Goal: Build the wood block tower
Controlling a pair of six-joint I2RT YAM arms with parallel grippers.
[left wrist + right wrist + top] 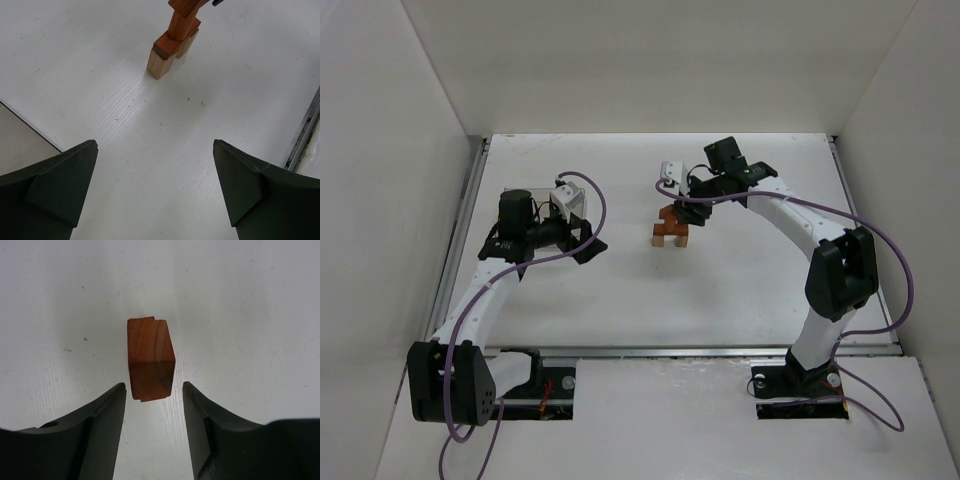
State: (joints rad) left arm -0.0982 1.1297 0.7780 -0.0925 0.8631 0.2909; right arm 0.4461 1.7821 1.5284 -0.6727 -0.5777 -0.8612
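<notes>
Reddish-brown wood tops the wood block tower (671, 228), which stands about mid-way across the white surface (750, 290), between the two arms and nearer the right one. In the left wrist view its base is plain: two tan feet (160, 64) stand on the surface, a reddish bar (172, 44) lies across them, and more reddish pieces rise above it, out of the top of that view.

The top block (150, 357) sits directly between the right arm's jaws. They are parted. A thin strip of white surface shows on each side of the block, so neither finger seems to press on it. They straddle its narrow width, and its long axis appears to run away from the wrist, across the line along which the jaws close. The right arm (800, 225) reaches in from the right and comes down on the tower from above.

The left arm's jaws are spread wide and hold nothing. They hang well above bare surface and face the tower, which is well apart from them, ahead and to their right. A clear box (565, 198) sits just beyond the left arm (485, 290).

My judgement is that the right arm is at the tower's top piece with its grip loose. The next move depends on those two thin gaps. The block lies dead centre and very close to both fingers, so any sideways drift as the arm rises could nudge it off a tall, narrow stack. A straight lift along the fingers looks safest.
</notes>
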